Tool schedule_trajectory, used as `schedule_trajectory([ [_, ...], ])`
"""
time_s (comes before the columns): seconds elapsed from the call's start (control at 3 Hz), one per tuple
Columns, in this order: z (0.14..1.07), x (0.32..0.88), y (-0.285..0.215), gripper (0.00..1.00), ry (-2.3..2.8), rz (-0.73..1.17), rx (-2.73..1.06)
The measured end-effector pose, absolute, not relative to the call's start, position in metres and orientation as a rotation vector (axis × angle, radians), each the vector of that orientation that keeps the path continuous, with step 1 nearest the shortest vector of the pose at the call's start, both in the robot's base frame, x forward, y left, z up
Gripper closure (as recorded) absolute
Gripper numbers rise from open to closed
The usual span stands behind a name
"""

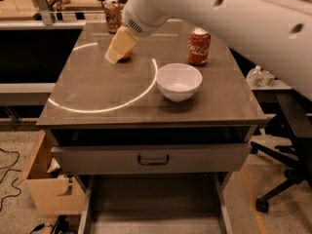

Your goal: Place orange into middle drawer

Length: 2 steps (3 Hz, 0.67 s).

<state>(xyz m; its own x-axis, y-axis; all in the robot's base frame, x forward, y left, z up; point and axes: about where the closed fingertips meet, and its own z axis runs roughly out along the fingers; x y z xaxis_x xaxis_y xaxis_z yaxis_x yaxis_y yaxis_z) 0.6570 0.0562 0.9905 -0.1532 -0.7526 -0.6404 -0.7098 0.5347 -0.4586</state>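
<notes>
The orange lies on the back left part of the grey tabletop. Only a sliver of it shows, at the right edge of the gripper. My gripper is cream-coloured and slants down from the white arm. It sits right over the orange and covers most of it. Whether it touches the fruit cannot be made out. The middle drawer stands pulled out below the table, and its flat grey floor between pale side rails is bare.
A white bowl stands right of centre on the top. A red soda can is behind the bowl and a brown can at the back edge. A drawer front with a dark handle sits above the open drawer. A cardboard box is on the floor at left and an office chair at right.
</notes>
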Motion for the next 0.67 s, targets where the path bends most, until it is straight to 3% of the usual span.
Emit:
schedule_trajectory([
  [0.67,0.93,0.722,0.083,0.0,1.928,0.184,-1.113],
])
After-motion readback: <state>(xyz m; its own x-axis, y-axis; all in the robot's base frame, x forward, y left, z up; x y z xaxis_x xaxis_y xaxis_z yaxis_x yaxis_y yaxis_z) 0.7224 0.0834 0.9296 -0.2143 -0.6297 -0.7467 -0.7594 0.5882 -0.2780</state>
